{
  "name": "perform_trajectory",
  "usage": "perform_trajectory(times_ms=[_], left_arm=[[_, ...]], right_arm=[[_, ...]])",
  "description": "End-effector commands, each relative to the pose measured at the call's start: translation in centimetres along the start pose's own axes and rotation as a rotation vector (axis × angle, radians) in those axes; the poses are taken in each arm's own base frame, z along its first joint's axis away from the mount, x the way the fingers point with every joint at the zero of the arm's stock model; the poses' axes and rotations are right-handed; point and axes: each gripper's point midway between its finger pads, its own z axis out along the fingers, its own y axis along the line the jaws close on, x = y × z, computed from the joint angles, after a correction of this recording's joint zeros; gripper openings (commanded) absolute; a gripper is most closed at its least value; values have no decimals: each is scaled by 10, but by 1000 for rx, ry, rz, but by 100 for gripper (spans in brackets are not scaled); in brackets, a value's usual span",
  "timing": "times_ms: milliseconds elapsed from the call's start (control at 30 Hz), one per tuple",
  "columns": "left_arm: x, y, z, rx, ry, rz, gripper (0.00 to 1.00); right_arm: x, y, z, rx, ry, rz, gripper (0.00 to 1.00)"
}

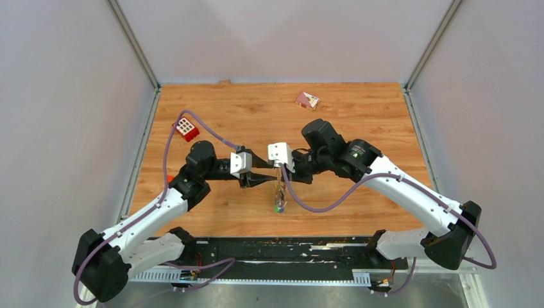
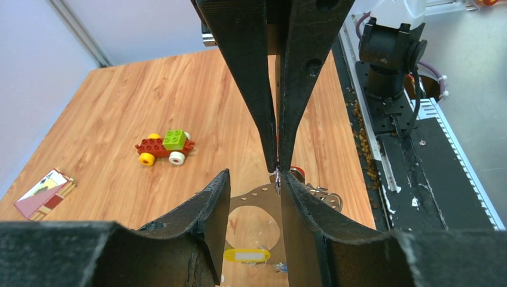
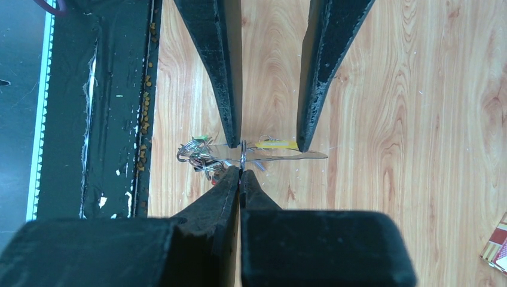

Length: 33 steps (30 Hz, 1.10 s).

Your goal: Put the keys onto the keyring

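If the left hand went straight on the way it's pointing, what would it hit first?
Most likely the right hand, whose closed fingertips pinch the keyring just ahead of the left hand and its open fingers. Depth is hard to judge here.

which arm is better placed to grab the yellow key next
Left, probably. The right claw is shut on the keyring and holds it off the table, so it is busy. The left claw is open, with its fingers either side of the yellow-tagged key.
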Motion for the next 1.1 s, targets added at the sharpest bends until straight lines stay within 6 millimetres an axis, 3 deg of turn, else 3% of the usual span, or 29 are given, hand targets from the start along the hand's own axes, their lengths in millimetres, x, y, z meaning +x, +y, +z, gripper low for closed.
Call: perform_trajectory(times_ms=[0, 633, 733, 933, 1067], left_arm=[[-12, -1, 1, 34, -24, 45, 44], [-2, -6, 7, 65, -9, 9, 29], [-2, -6, 8, 64, -9, 10, 23], [-1, -5, 8, 55, -8, 4, 0], [0, -4, 6, 38, -7, 14, 0]], right_arm=[[-25, -11, -10, 50, -44, -46, 0], [-28, -11, -8, 52, -44, -55, 0], [-27, -11, -7, 50, -43, -56, 0], [-29, -10, -7, 52, -52, -60, 0], [-29, -13, -9, 79, -61, -74, 4]])
